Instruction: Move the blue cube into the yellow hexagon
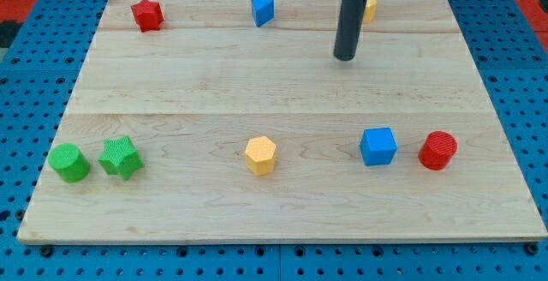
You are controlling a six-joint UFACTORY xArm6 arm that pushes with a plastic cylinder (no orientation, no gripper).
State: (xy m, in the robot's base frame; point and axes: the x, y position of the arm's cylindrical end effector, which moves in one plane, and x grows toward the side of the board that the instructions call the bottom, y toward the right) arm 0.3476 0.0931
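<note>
My tip (345, 57) down on the wooden board (282, 204), upper right of centre, touching no block. No jaws on this rig: just a straight dark rod (349, 20) coming in from the view's top, so nothing held, nothing clamped. Closest block: a yellow block (370, 8) just behind the rod toward the view's right, mostly hidden, shape not readable. Blue triangular block (263, 10) left of the rod near the top edge, apart from it. Red star (147, 14) far off in the top left corner.

Blue cube (378, 146) well below the tip, lower right part of the board, a little to the view's right of the tip's line. Red cylinder (438, 150) just beside the cube on its right, small gap between them, not touching. Yellow hexagon (260, 154) to the cube's left, same rough row, well apart from it, bare board between. Green star (120, 157) and green cylinder (68, 162) at the lower left, side by side, very close, contact not clear.

Blue pegboard surface (26, 75) all round the board.
</note>
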